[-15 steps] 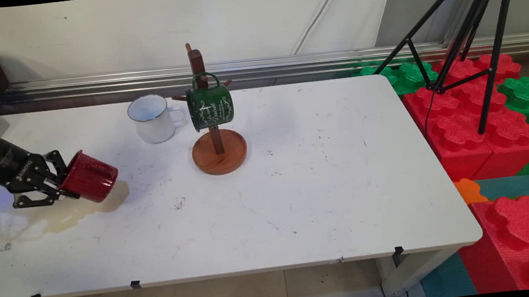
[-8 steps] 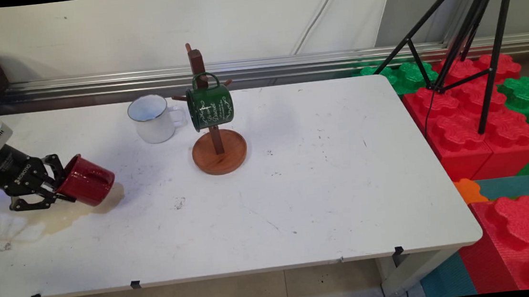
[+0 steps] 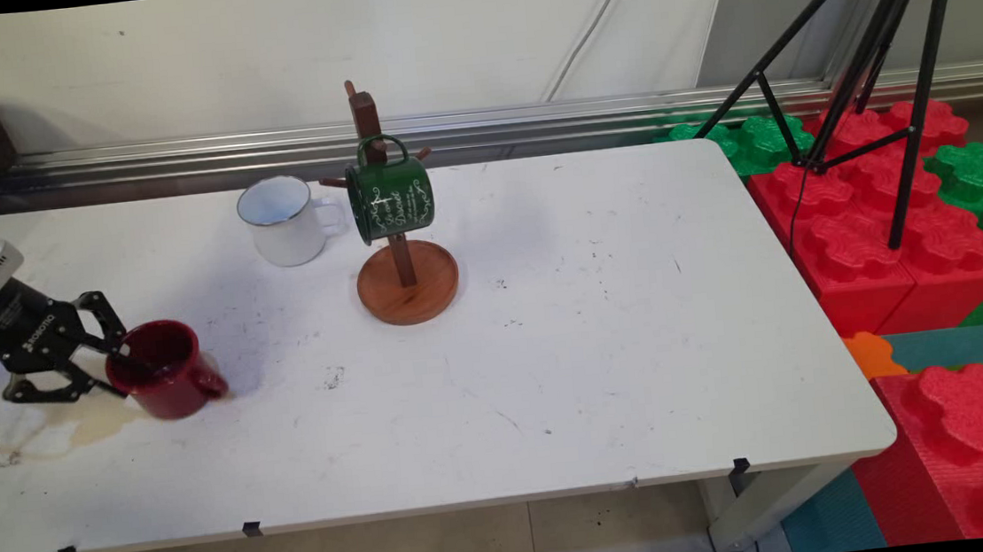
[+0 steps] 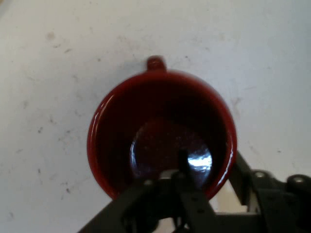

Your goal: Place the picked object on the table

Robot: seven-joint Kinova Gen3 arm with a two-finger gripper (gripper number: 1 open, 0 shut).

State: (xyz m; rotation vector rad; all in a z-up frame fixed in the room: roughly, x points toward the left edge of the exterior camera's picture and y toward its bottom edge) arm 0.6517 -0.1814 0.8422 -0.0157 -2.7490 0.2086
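Observation:
A dark red mug [image 3: 167,375] stands on the white table [image 3: 551,351] near its left edge, mouth up and handle to the right. My black gripper [image 3: 118,360] reaches it from the left, open, with its fingers astride the near rim. In the hand view I look straight down into the red mug [image 4: 160,111]. One finger [image 4: 182,162] is inside it and the other is outside the wall at lower right, so the gripper [image 4: 210,171] spans the rim without pinching it. The mug's handle points to the top of that view.
A pale brownish stain [image 3: 68,424] spreads on the table beside the mug. A white enamel mug [image 3: 282,221] stands farther back. A wooden mug tree [image 3: 402,275] beside it carries a green mug [image 3: 389,198]. Red and green foam blocks [image 3: 888,232] and a tripod [image 3: 873,56] are off the right edge.
The red mug was held tilted, mouth toward the gripper, just above the table. It has swung upright and come down onto the table, and the fingers have loosened from its rim.

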